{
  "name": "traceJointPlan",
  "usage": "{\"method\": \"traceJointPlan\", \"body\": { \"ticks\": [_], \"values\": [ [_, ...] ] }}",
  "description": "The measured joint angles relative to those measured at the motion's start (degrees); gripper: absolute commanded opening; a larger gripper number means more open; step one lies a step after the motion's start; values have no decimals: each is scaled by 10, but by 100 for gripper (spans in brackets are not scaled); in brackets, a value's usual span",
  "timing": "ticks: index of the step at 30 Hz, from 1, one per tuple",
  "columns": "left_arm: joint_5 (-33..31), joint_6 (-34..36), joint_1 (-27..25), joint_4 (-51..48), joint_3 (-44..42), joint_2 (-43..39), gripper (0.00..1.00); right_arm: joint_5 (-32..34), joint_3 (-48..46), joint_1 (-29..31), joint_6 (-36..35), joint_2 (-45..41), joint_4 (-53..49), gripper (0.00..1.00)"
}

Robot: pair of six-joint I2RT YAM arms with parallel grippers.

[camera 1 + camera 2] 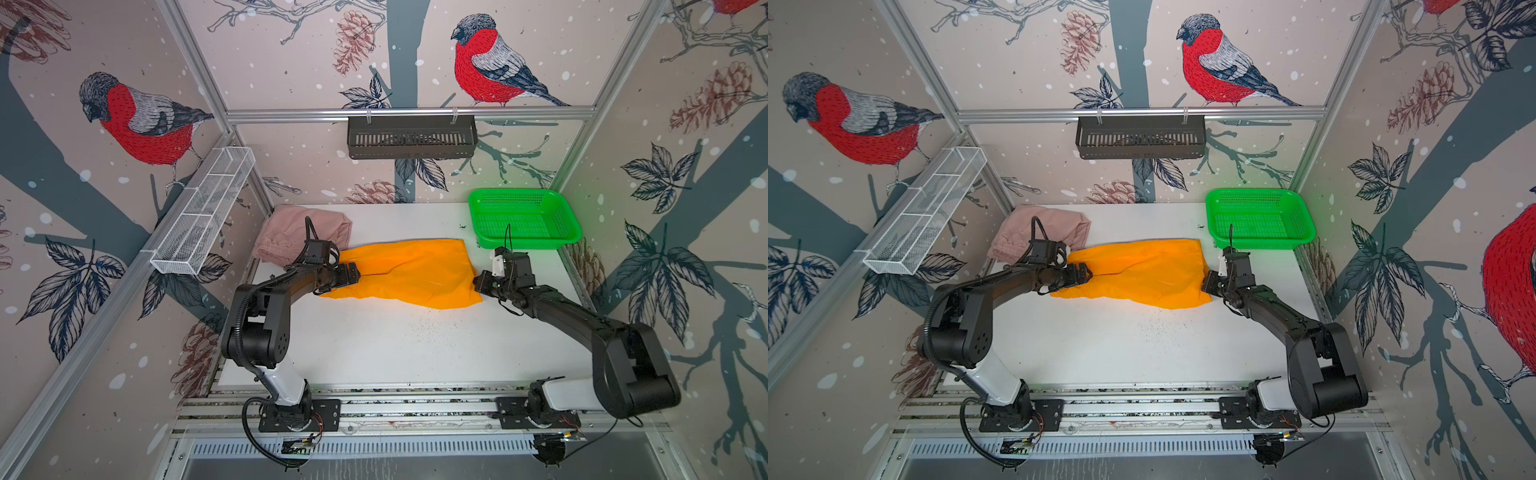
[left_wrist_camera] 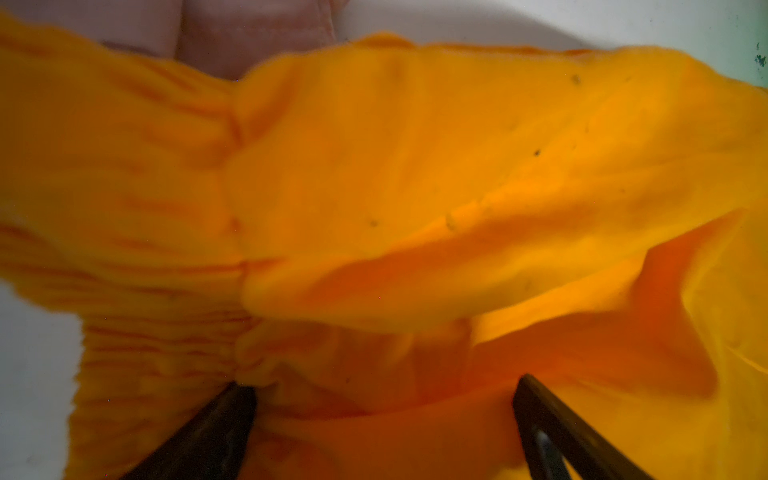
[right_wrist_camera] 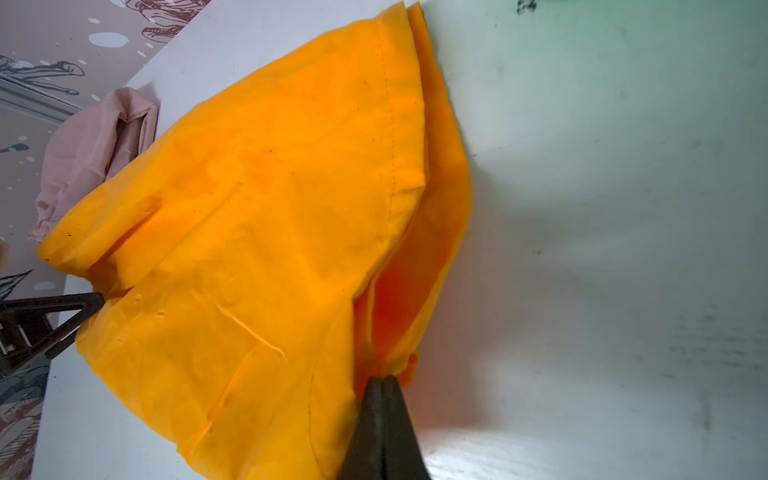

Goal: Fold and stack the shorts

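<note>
Right hand (image 3: 380,384) has its two fingers pressed tight together on a pinch of the orange shorts (image 3: 266,232), right by a corner of the stitched leg hem. In both top views this hand (image 1: 478,285) sits right of centre, at the right-hand edge of the orange cloth.

The left hand (image 2: 382,386) stands wide, its two dark fingers well apart with bunched orange folds next to the gathered waistband between them, not clamped on them. In a top view it (image 1: 1081,275) lies left of centre, over the left end of the shorts.

The orange shorts (image 1: 411,270) lie spread across the white desk (image 1: 395,349), a little below the middle of the frame, waistband to the left and leg hems to the right, with a few creases.

The pink shorts (image 1: 286,230) sit crumpled in the upper left corner of the desk, partly behind the left arm's wrist and just beside the orange waistband. Whether the two pairs touch cannot be told.

A green basket (image 1: 521,193) stands in the upper right corner of the desk, near the orange shorts' upper right corner but apart from them.
</note>
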Motion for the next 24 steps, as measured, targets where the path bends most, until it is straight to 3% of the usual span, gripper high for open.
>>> {"method": "traceJointPlan", "body": {
  "ticks": [6,8,12,14,15,20,24],
  "values": [
    [0,0,0,-2,2,4,98,43,5,-9,-19,-37,-112,3],
    [1,1,0,-2,3,5,98,44,-10,-22,-25,-37,-122,13],
    [4,6,-1,1,3,2,98,60,-23,-38,-29,-43,-152,16],
    [4,7,-1,-2,5,1,98,69,-14,-40,-30,-59,-164,36],
    [5,7,-1,-3,6,1,98,73,-6,-41,-30,-70,-167,42],
    [10,6,-1,-11,6,-7,98,84,15,-5,-41,-112,-137,45],
    [32,-3,-2,-49,9,-43,98,66,-1,93,-29,-107,-55,34]
  ]
}}
